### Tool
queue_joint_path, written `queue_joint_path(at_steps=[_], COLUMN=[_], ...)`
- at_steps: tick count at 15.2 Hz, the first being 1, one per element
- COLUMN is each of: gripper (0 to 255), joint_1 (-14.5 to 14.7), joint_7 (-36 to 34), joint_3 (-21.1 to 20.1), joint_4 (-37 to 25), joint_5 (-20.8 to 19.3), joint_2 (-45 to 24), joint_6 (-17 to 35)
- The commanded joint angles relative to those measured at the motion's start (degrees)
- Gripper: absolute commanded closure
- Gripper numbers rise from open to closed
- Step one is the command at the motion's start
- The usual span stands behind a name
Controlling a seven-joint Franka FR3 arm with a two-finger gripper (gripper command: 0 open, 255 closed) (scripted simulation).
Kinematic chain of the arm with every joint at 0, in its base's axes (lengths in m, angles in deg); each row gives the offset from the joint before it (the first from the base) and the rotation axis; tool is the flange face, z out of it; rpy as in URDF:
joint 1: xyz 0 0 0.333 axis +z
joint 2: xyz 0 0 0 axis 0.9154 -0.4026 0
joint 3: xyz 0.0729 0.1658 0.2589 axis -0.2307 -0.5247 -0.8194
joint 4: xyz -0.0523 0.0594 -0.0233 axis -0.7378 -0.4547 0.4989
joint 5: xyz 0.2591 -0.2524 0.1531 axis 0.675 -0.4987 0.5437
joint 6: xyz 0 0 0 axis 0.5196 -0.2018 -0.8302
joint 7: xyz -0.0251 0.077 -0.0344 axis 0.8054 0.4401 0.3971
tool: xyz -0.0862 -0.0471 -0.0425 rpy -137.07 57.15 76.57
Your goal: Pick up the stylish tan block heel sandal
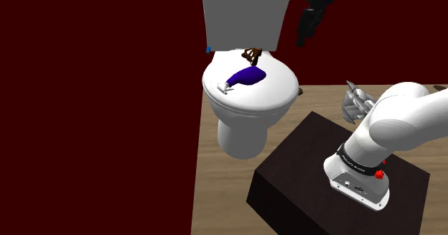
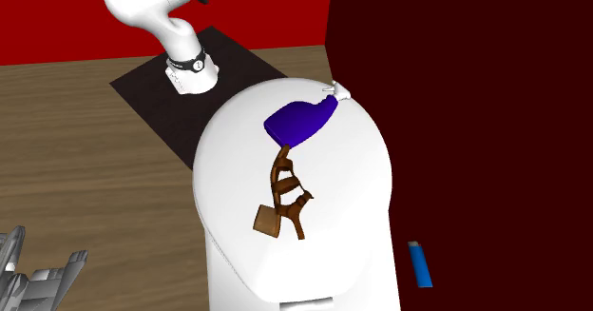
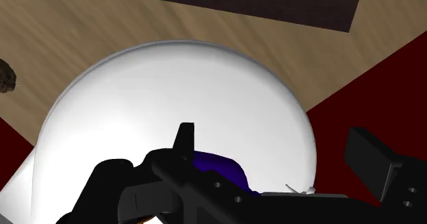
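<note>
— Stand [image 1: 287, 176] is sitting nearest; black gripper [image 1: 310, 18] is hovering near the toilet tank [image 1: 244, 14].
— Brown block-heel sandal [image 2: 285, 200] is lying at the lid's [image 2: 361, 195] tank-side edge, just beside a blue spray bottle [image 2: 299, 121].
— Fingers [image 3: 185, 137] are standing wide apart, holding nothing. It looks to be approaching, and that is calling for lowering astride the heel.

On the toilet's closed lid [image 2: 352, 195] lay two things: the sandal [image 2: 283, 200] toward the tank [image 1: 244, 14], and the bottle [image 2: 299, 121] just beside it, nearer the lid's front. The stand [image 1: 301, 162] sat on the floor [image 1: 222, 176] — before the bowl.
</note>
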Motion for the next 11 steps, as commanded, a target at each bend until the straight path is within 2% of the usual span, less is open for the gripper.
queue_joint_path(at_steps=[1,11], gripper=[0,0], joint_1=[0.0,-2.9], joint_7=[0.0,-1.7], joint_3=[0.0,6.0], joint_4=[0.0,-17.7], joint_5=[0.0,5.3], joint_2=[0.0,-27.5], joint_6=[0.0,1.6])
